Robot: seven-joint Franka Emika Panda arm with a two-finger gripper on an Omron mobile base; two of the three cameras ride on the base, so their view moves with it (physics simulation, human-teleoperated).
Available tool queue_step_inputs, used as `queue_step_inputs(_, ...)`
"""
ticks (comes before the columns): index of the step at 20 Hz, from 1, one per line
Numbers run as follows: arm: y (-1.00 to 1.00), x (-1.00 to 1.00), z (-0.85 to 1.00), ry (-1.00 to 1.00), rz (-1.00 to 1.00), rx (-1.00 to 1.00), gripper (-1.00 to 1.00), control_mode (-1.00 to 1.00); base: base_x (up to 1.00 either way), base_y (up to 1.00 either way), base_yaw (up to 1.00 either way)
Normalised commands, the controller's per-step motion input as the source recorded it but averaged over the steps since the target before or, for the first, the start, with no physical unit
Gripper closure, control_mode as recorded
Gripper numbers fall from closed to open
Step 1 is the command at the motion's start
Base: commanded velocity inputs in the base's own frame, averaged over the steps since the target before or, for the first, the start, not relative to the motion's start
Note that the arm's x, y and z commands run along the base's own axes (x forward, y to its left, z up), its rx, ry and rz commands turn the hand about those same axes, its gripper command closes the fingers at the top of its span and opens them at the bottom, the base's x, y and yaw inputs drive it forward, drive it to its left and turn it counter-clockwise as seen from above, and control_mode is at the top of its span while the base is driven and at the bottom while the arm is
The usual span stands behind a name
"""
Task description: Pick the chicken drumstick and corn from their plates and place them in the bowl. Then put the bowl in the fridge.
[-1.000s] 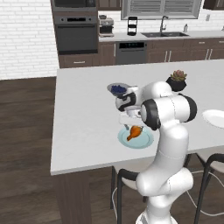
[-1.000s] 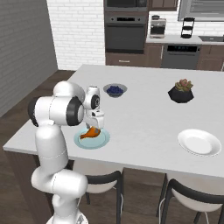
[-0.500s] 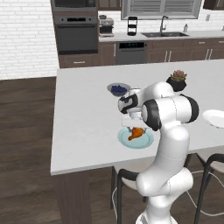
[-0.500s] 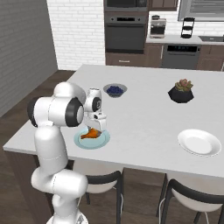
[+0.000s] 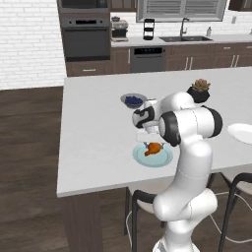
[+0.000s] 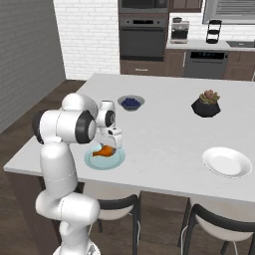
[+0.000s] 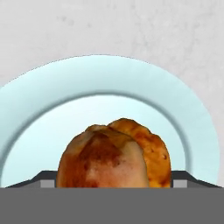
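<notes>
The chicken drumstick (image 7: pixel 113 155) is orange-brown and lies on the light blue plate (image 7: pixel 109 83) near the counter's front edge. My gripper (image 7: pixel 112 181) points down over it, closed on it, one finger tip against each side of the fat end. From the base views the drumstick (image 5: pixel 154 148) (image 6: pixel 103 151) sits just under the gripper (image 5: pixel 150 142) (image 6: pixel 111 145) on the blue plate (image 5: pixel 166 159) (image 6: pixel 118 161). The white plate (image 5: pixel 243 133) (image 6: pixel 226 162) lies far to the right. The corn, the bowl and the fridge are out of view.
A small grey bowl of blueberries (image 5: pixel 133 100) (image 6: pixel 131 102) stands behind the blue plate. A black plant pot (image 5: pixel 199 91) (image 6: pixel 206 104) is farther right. Stools (image 6: pixel 219 224) stand under the counter's front edge. A dark wall oven (image 5: pixel 86 42) is in the back.
The hand has sunk a little toward the blue plate, bringing the fingers down around the drumstick. The drumstick has shifted and turned slightly on its plate; the plates have not moved.
</notes>
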Motion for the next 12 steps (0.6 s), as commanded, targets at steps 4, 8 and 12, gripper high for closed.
queue_step_inputs(4,0.0,-0.06,-0.12,-0.05,0.02,0.0,1.0,-1.0,0.0,0.0,0.0)
queue_step_inputs(8,0.0,-0.42,0.35,-0.17,0.0,0.02,1.0,-1.0,0.0,0.0,0.0)
queue_step_inputs(12,0.0,-0.85,1.0,-0.14,0.0,0.03,1.0,-1.0,0.0,0.0,0.0)
